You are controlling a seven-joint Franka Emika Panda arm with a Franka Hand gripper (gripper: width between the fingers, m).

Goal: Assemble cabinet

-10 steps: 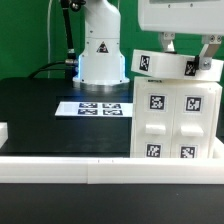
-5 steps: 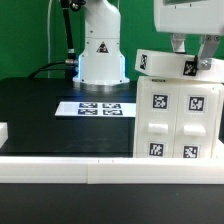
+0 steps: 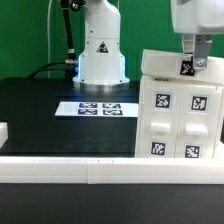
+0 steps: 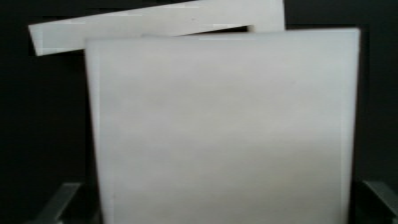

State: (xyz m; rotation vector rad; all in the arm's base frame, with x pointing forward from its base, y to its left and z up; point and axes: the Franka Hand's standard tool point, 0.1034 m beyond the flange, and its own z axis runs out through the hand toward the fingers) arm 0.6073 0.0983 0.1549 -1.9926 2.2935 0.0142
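Note:
The cabinet (image 3: 180, 120), a large white boxy body with tagged front panels, stands at the exterior view's right on the black table. A white tagged top panel (image 3: 165, 65) lies on it, nearly level. My gripper (image 3: 198, 55) comes down from above onto the panel's right part. In the wrist view a big white face (image 4: 214, 130) fills the space between my fingers (image 4: 64, 203), which stand close against both its sides. My gripper (image 4: 217, 205) looks shut on it. A second white edge (image 4: 160, 25) shows tilted behind it.
The marker board (image 3: 97, 108) lies flat in the middle of the table. The robot's white base (image 3: 100, 50) stands behind it. A white rail (image 3: 60, 168) runs along the front edge. A small white piece (image 3: 3, 130) sits at the left edge.
My gripper has moved toward the exterior view's right. The top panel went with it, turning, and the cabinet shifted a little right.

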